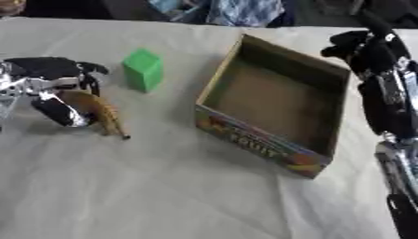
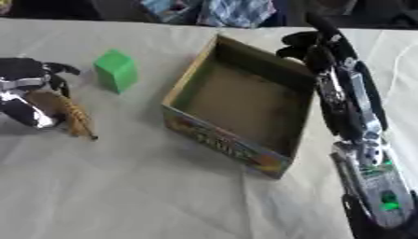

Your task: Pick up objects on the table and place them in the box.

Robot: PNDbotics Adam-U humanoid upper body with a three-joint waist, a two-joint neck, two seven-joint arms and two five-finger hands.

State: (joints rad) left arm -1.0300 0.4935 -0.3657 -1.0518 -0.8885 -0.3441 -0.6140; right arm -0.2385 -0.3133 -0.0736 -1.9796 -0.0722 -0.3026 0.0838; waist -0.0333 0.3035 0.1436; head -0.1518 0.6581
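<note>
The box (image 1: 274, 109) holds nothing yet: left of it the left hand (image 1: 51, 86) curls round a brownish toy tiger (image 1: 100, 112) on the tabletop (image 1: 163, 186), green block (image 1: 143, 69) untouched.

The open top of the box (image 1: 274, 100) is unobstructed. A green block (image 1: 143, 70) stands on the surface (image 1: 147, 186) between the left hand (image 1: 49, 86) and the box. The box's far right corner is flanked by the right hand (image 2: 314, 44).
</note>
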